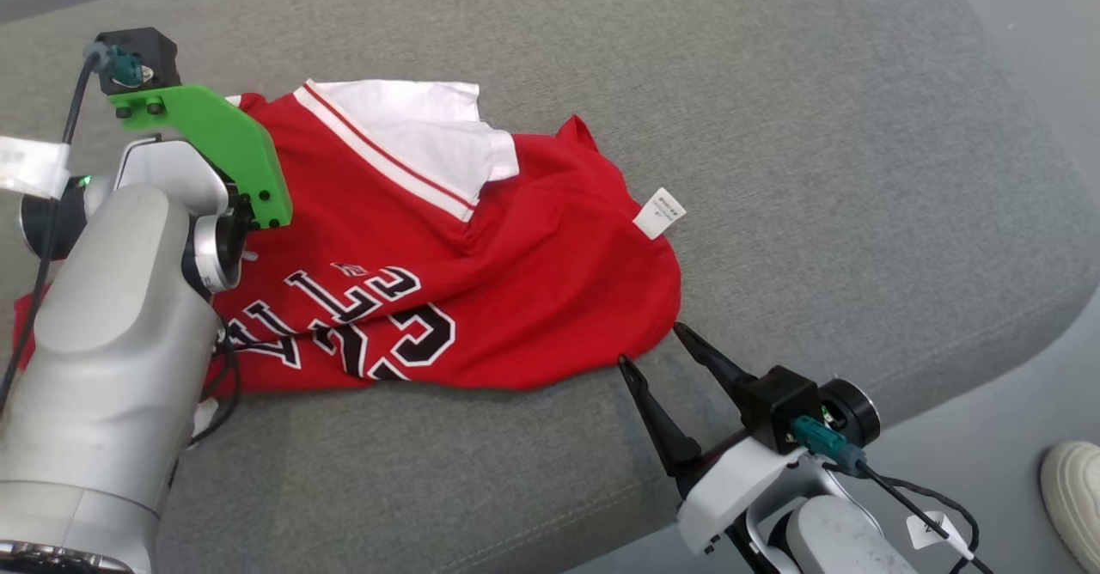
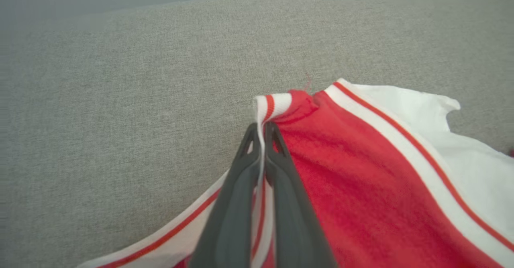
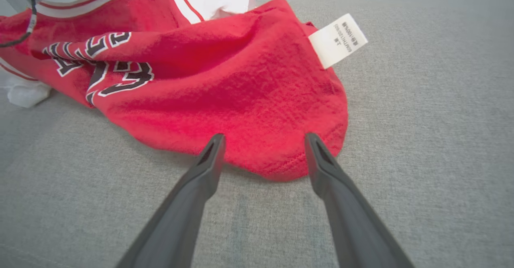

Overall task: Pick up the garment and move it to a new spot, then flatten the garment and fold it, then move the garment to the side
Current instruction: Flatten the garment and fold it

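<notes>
Left gripper [image 2: 263, 127] sits low, jaws pinching the garment's [image 1: 533, 299] striped trim; right gripper [image 3: 265, 137] hovers, jaws wide, at its hem.

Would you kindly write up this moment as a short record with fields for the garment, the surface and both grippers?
garment: red jersey, white striped trim, black lettering, crumpled
surface: grey cushion, jersey lies on it
left arm: left gripper, jaws shut on the jersey's striped trim
right arm: right gripper, jaws open at the jersey's hem, holding nothing
label: white tag at the jersey's edge
bystander: pale shoe on the floor, lower right
</notes>
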You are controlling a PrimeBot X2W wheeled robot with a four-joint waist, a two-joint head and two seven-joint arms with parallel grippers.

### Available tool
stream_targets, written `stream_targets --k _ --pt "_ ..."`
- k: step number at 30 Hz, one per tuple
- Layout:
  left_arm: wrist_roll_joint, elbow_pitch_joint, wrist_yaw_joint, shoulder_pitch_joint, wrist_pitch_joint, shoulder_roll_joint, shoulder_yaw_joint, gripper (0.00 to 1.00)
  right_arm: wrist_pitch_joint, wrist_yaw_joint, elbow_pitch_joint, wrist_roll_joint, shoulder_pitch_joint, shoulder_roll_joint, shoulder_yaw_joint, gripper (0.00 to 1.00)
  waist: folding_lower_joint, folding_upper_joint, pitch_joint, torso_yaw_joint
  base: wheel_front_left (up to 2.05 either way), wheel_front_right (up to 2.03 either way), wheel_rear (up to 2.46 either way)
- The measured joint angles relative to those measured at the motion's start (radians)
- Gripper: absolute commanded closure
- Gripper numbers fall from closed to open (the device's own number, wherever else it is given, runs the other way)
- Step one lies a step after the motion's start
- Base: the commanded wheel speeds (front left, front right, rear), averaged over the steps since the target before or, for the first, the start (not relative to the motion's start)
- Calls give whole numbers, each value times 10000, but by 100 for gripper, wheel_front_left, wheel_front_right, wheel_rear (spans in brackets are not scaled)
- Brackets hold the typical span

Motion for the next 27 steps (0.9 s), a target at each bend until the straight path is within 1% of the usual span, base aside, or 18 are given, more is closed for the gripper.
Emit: stream_targets --k 6,11,13,14,20,22,27 --pt "-464 -1032 125 1077 -1160 -136 531 100 130 0 -48 -174 116 6 -355 0 0 0 -292 780 0 0 0" --pt "-713 -2368 416 2514 -1791 -33 780 100 284 0 -153 -284 416 10 -596 0 0 0 -661 1462 0 0 0" --pt "-761 -2974 608 3190 -1896 46 857 100 353 2 -205 -297 542 10 -648 0 0 0 -836 1719 0 0 0" --pt "-803 -3578 817 3904 -1912 150 874 100 422 0 -270 -303 667 10 -688 0 0 0 -1022 1956 0 0 0" --pt "-803 -5530 1555 5773 -2259 458 1035 100 587 0 -462 -330 918 6 -798 0 0 0 -1546 2601 0 0 0" --pt "-807 -6048 1728 6294 -2318 504 1074 100 637 0 -499 -353 961 8 -815 0 0 0 -1694 2781 0 0 0" --pt "-993 -6753 2010 7527 -2596 483 1218 100 717 0 -583 -355 1119 6 -800 0 0 0 -2013 3132 0 0 0"
